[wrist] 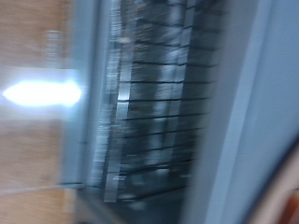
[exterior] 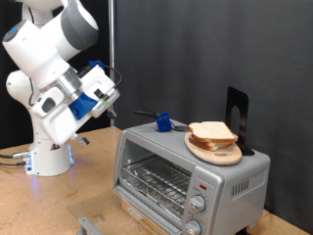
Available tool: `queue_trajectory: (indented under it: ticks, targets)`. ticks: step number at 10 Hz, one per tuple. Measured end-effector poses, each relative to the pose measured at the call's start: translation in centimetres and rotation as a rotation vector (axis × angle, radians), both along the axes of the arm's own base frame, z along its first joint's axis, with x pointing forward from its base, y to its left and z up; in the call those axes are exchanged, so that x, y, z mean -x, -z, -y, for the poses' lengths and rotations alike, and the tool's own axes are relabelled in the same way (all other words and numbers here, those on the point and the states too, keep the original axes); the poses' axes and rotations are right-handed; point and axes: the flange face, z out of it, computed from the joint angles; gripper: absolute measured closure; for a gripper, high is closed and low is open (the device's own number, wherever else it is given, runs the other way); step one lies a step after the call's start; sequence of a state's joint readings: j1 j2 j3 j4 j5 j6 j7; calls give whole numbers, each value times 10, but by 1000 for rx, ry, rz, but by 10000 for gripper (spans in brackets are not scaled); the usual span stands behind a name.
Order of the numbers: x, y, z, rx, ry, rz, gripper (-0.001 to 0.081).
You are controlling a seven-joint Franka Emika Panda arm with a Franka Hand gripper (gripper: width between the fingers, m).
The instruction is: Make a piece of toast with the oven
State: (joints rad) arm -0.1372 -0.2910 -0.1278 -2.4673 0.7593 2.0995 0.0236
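We see the pale, tan-crusted slices of toast [exterior: 209, 132] on a round wooden board [exterior: 221, 153] atop the silver-grey toaster oven [exterior: 186, 171]. Our gripper [exterior: 111, 98] hangs beside the oven, fingers spread wide. Bread looks light, soft, crumbly; best pinched gently at its crust.

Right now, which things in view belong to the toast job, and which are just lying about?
Job:
toast, on the board
oven, door open
pincer, in the air at the oven's exterior-view left, holding nothing

Lying about:
board on the oven
blue object on the oven
black stand
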Motion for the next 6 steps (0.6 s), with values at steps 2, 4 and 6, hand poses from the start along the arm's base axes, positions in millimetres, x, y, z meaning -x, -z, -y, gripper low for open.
queue_trajectory:
  ticks: [2,4,6]
  targets:
    - [-2,-24,-26,10,-109,82,0]
    - [-1,-47,-51,124,-222,162,0]
    - [5,-65,-71,283,-358,223,0]
